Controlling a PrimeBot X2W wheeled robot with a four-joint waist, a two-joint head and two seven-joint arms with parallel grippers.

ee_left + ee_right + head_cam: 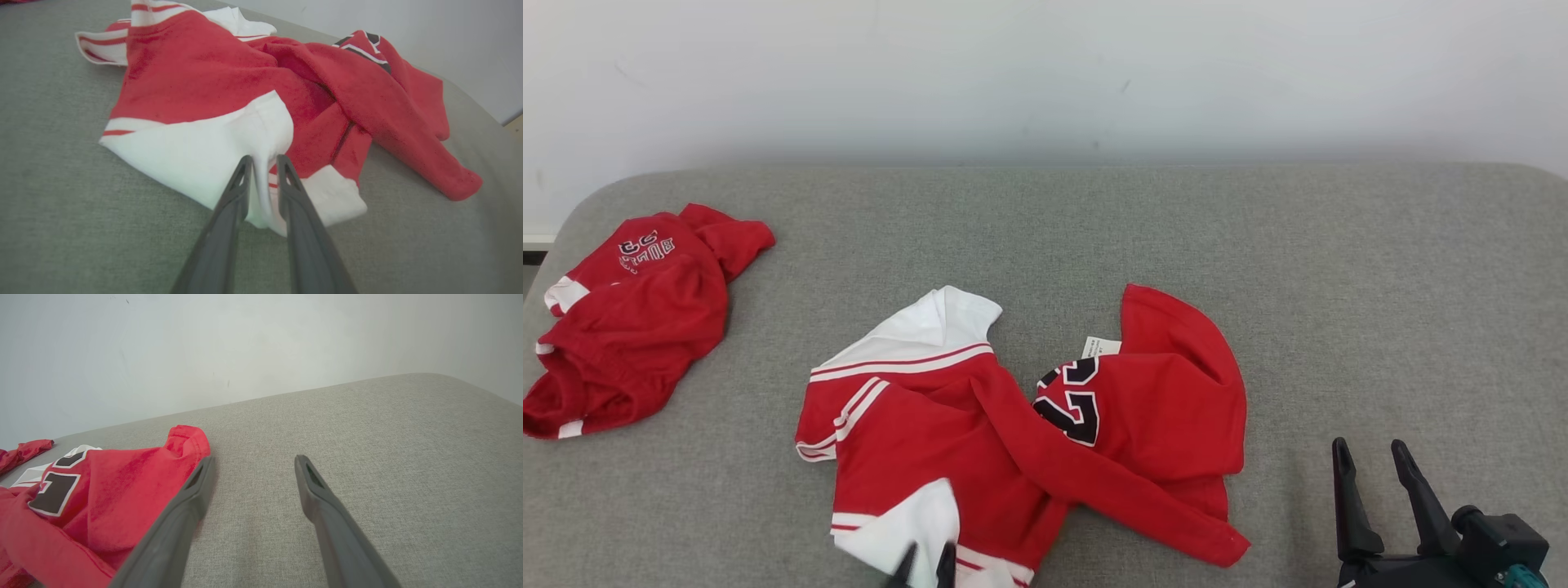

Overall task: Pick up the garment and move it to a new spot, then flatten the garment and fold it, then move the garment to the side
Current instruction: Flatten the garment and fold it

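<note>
Straddling white hem of red-and-white garment (980,441) at front edge of grey cushion (1258,245), left gripper (264,158) – can't tell if pinching; right gripper (1369,447) spread wide nr front-right corner.

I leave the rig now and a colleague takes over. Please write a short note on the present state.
Left gripper: fingers astride a raised white fold at the near edge of the garment; grip unclear.
Right gripper: open, empty, over bare grey cushion.
The garment: crumpled mid-cushion, one sleeve crossed over it, not flat or folded.
Second red garment lies far left.
Left to do: flatten, fold, move aside.
</note>
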